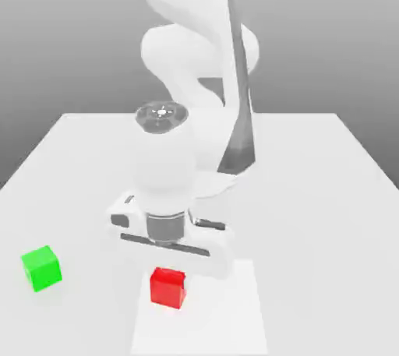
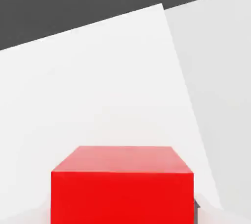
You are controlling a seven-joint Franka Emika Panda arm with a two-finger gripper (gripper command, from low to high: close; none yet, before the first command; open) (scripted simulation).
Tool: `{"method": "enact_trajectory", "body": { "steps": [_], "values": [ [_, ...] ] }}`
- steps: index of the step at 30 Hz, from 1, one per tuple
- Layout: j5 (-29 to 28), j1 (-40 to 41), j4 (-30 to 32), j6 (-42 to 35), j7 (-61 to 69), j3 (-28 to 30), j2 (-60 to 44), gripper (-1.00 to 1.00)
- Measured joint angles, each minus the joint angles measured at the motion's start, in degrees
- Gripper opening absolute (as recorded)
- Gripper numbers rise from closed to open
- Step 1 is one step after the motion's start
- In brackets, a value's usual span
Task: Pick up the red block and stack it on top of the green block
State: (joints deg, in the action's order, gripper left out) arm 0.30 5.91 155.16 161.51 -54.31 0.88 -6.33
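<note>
White matte table (image 1: 327,191) spreads across the exterior view under a plain grey backdrop that shades lighter toward the top. A slightly brighter white rectangular panel (image 1: 234,315) lies on the table at the near edge, and its straight borders cross the hand view as well (image 2: 122,95), with dark background beyond.

On this panel sits the small bright red cube (image 1: 167,287) with plain matte faces, near the panel's left border. The same red cube (image 2: 122,188) looms very close in the hand view. The small bright green cube (image 1: 41,267) rests on the bare table well to the left of the red one, apart from it and close to the table's left edge.

The white arm bends down from above, and its two-finger gripper (image 1: 170,265) hangs directly over the red cube, with the hand's body just above the cube's top. The fingers are drawn together on the red cube.

Open tabletop runs between the two cubes, and the whole right half and the far part of the table offer wide free room.
</note>
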Motion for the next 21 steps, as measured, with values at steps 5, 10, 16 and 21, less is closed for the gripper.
{"method": "enact_trajectory", "body": {
  "steps": [5,10,16,21],
  "values": [
    [0.05,6.84,-1.14,-4.84,6.64,2.91,3.68,-1.00],
    [0.19,15.48,-3.50,-7.88,16.37,6.41,4.33,-1.00],
    [0.99,24.26,-6.05,-9.25,26.93,9.28,3.10,-1.00],
    [4.79,25.43,-6.65,-1.21,30.41,7.31,-5.69,1.00]
  ]
}}
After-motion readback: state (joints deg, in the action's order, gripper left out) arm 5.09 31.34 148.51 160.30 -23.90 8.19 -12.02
